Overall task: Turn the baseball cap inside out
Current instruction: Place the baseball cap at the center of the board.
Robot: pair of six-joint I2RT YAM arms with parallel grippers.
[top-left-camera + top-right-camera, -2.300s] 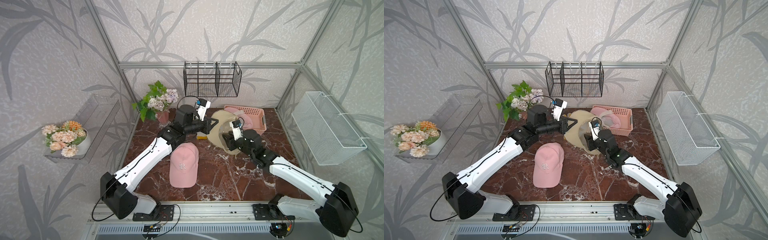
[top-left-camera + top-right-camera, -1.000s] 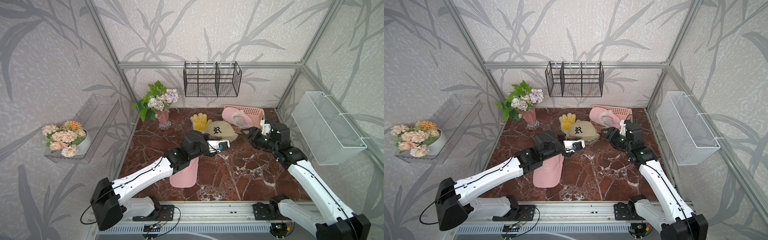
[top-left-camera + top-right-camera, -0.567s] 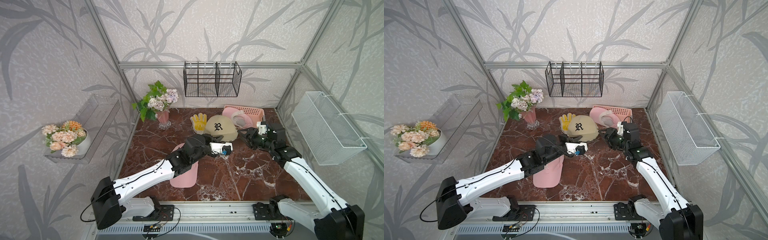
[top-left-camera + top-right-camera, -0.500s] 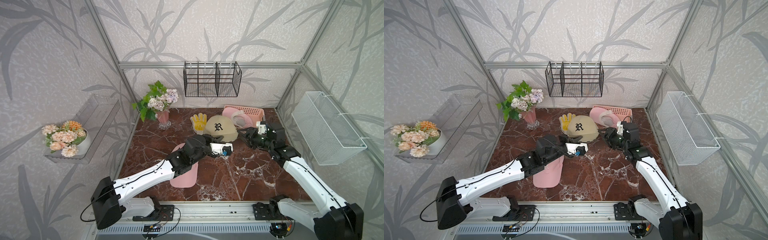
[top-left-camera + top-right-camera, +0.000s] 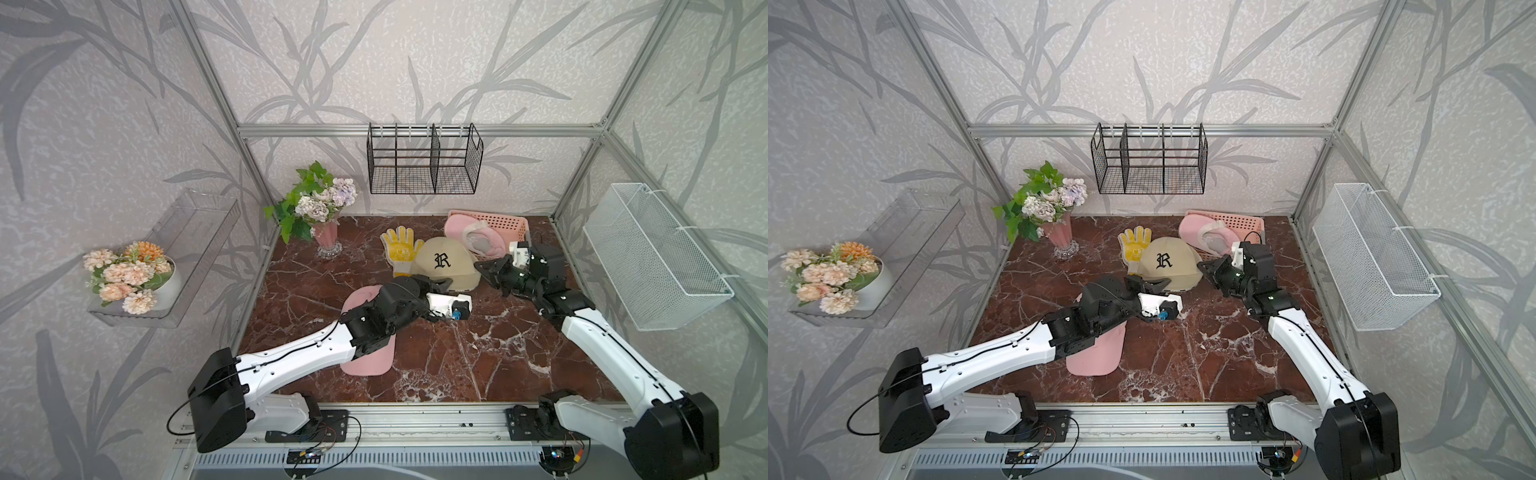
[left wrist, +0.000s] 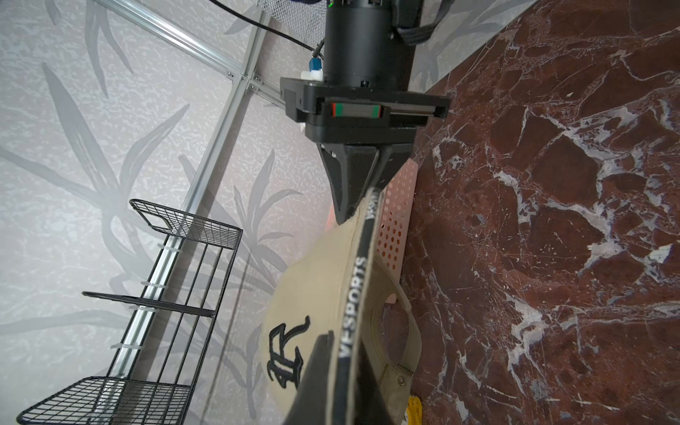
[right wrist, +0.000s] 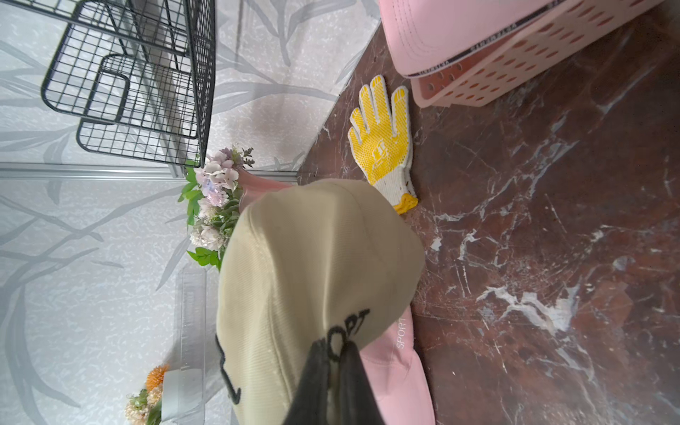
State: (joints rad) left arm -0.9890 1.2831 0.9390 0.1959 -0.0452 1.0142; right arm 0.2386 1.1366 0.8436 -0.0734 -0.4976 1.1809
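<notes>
A beige fabric baseball cap (image 5: 444,259) with a black embroidered "R" on its front sits crown-up at about 1 o'clock from the middle of the red-brown marble tabletop (image 5: 478,353), in both top views (image 5: 1169,259). It is held between the 2 arms. I cannot tell whether its rim touches the marble.

The left gripper (image 5: 445,284) meets the cap's rim at the cap's 6 o'clock. In the left wrist view the fingers are drawn close, with the cap's black inner band (image 6: 355,294), printed with white letters, pinched between them. The right gripper (image 5: 482,266) comes in at the cap's 3 o'clock. Its fingers are pressed together on the rim fabric, as both wrist views show (image 7: 335,353).

A yellow dotted knit work glove (image 5: 399,247) lies flat at the cap's 10 o'clock, with its cuff partly hidden behind the crown. At the cap's 1 o'clock a pink perforated plastic basket (image 5: 505,220) stands against the back wall, and a pink cap (image 5: 463,230) is draped over its near edge. A 2nd pink fabric baseball cap (image 5: 370,361) lies at the beige cap's 7 o'clock, partly under the left arm. A pink glass vase of artificial flowers (image 5: 326,237) stands in the table's 10 o'clock corner. A black wire rack (image 5: 424,166) hangs on the back wall at 12 o'clock.
</notes>
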